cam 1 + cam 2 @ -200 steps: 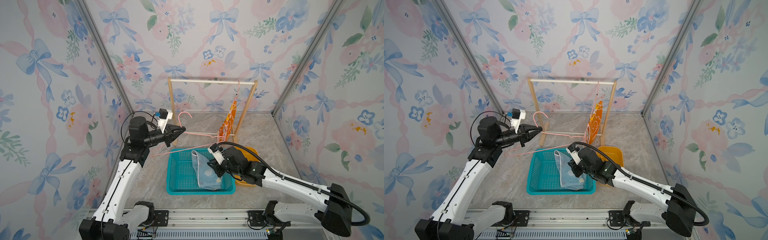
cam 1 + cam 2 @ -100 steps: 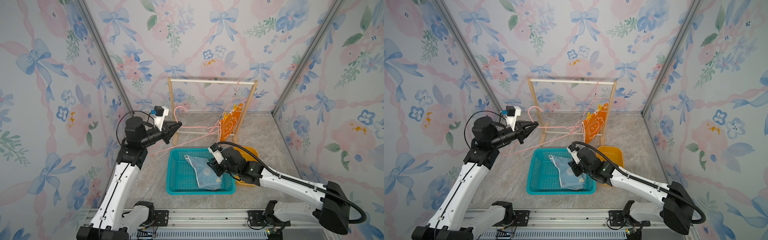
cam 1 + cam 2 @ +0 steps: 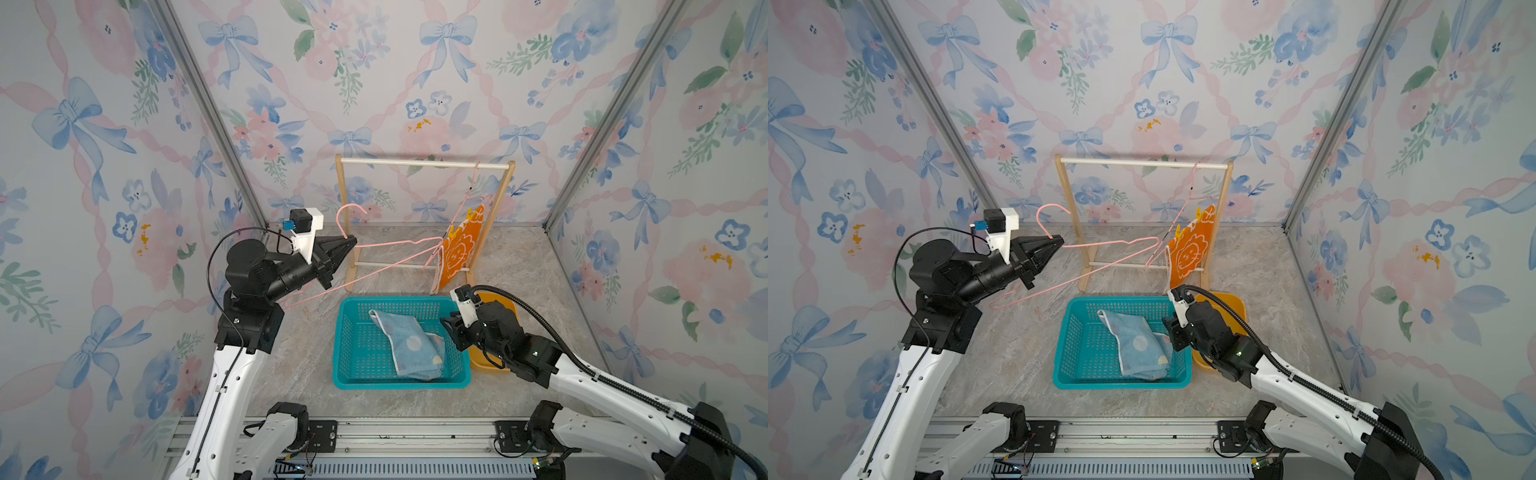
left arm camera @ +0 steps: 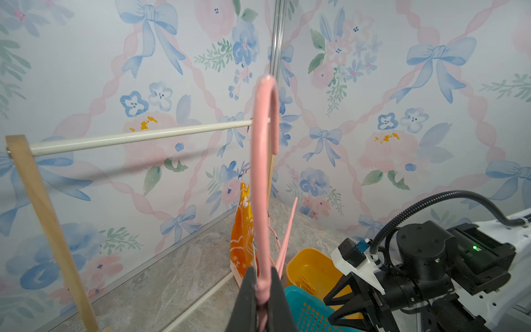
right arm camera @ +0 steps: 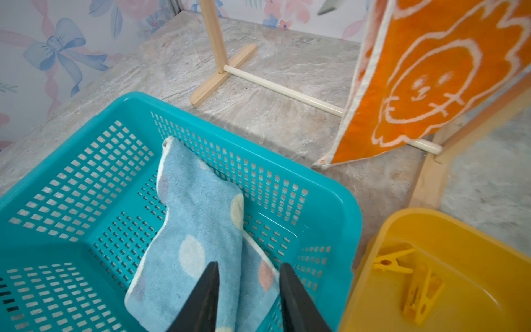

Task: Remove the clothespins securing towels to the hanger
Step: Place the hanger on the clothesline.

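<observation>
Nearest, over the right side of the teal basket: right gripper, jaws partly spread, gripping nothing, poised just above the blue towel crumpled inside. Just beside the basket, half hidden under that arm: yellow bin with two loose clothespins on its bottom. Farther back, raised off the floor: left gripper, clamped tight on the neck of a bare pink hanger, far tip reaching toward the orange towel; contact there impossible to judge. Behind, hooked on the wooden rack: second hanger, orange towel pinned to it by two clothespins. Underneath, grey marbled tabletop; all round, wallpaper of blue bows and pink flowers.
</observation>
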Controlling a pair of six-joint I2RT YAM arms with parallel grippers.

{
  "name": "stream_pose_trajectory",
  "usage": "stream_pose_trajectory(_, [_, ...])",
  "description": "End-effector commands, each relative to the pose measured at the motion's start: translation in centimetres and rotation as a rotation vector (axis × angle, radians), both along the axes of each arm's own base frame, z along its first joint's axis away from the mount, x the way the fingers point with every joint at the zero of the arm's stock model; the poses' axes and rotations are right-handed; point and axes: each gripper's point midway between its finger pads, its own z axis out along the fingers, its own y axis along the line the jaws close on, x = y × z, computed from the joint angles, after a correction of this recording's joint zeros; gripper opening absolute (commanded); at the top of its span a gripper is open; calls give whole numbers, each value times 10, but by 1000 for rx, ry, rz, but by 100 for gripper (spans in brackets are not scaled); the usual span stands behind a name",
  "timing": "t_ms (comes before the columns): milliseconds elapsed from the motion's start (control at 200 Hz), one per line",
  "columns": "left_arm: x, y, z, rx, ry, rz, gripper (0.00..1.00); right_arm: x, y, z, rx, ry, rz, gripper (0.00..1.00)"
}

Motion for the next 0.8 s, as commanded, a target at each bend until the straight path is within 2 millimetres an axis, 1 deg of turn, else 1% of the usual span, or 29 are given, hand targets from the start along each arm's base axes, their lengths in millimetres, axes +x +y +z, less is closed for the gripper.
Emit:
stream_pose_trajectory(0, [12,15,20,-37,-27,115,0,5,-15,3,45,-12,-72,37])
stream_pose_trajectory(165, [53,33,11,-64,39,271,0,3,-26,3,60,-25,-101,37])
stream_pose_trajectory(225, [67,44,13,-76,46,356,0,1,-30,2,66,-27,-109,37])
stream_pose_trajectory(345, [84,52,22,-98,42,451,0,0,-36,0,81,-32,-125,38])
stream_pose_trajectory(395, [90,52,25,-103,43,476,0,1,-37,-1,88,-31,-132,38])
stream_pose_trajectory(575, [108,37,26,-87,42,527,0,1,-36,-2,104,-30,-134,38])
stream_pose_trajectory(795, [129,28,15,-46,53,629,0,1,-37,3,123,-40,-140,38])
